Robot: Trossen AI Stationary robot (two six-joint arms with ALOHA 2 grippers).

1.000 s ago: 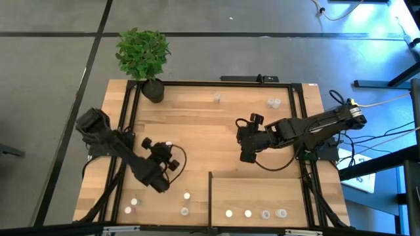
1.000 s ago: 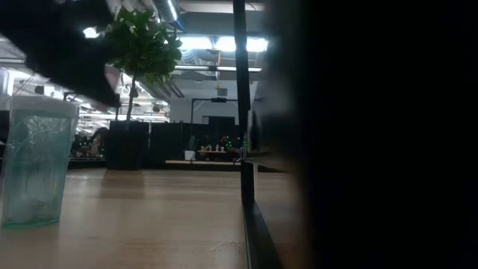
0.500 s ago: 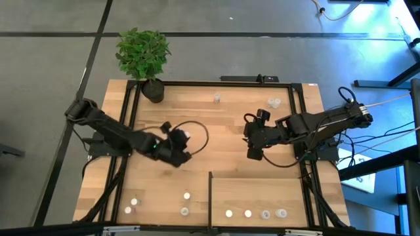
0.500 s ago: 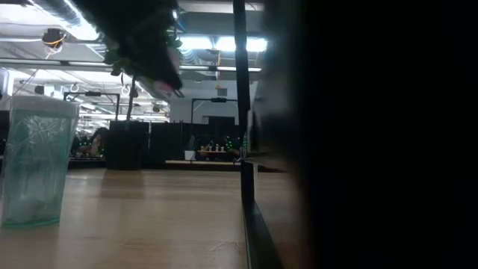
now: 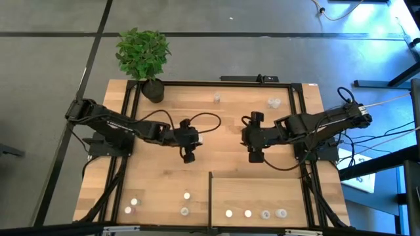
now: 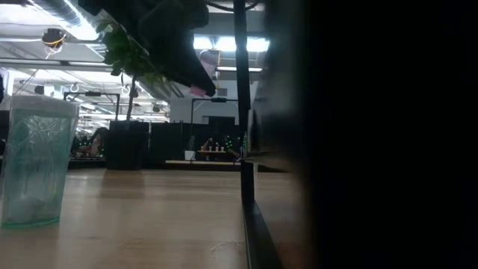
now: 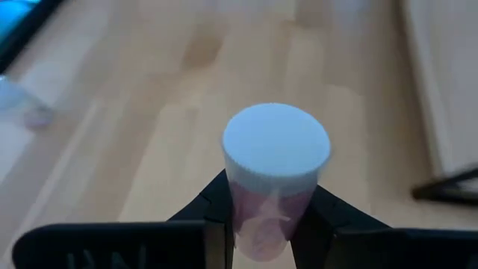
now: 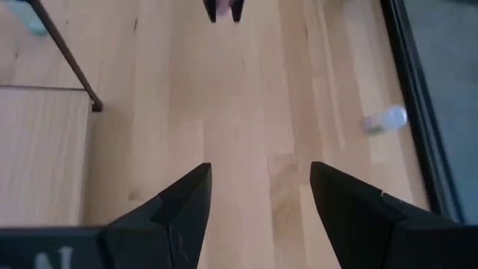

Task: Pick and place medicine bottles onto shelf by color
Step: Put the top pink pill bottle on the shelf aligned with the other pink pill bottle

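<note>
The left gripper (image 7: pixel 272 217) is clamped on a pink medicine bottle (image 7: pixel 273 179) with a white cap, its two dark fingers (image 7: pixel 213 205) pressing the translucent pinkish body from either side just under the cap, and the bottle stands upright between them. From above, this gripper (image 5: pixel 189 156) hangs over the bare middle of the wooden table (image 5: pixel 216 124), a little beyond the far left corner of the shelf (image 5: pixel 259 190), which is the pale panel with a thin black edge lying at the table's near right. In the low view the gripper (image 6: pixel 196 78) is raised well clear of the tabletop. The right gripper (image 8: pixel 258 194) hangs with its fingers spread apart and nothing between them; seen from above, it (image 5: pixel 254 155) sits over the table just beyond the shelf's far edge, level with the left gripper and apart from it. Four bottles (image 5: pixel 254 213) stand in a row along the shelf's near edge. To the left of the shelf, on the table, four more bottles (image 5: pixel 186 196) stand near the front edge. Far beyond the shelf, one bottle (image 5: pixel 216 99) stands alone and a pair (image 5: pixel 273 102) sits toward the table's far right corner. A potted plant (image 5: pixel 143 56) occupies the far left corner, diagonally opposite the shelf.
</note>
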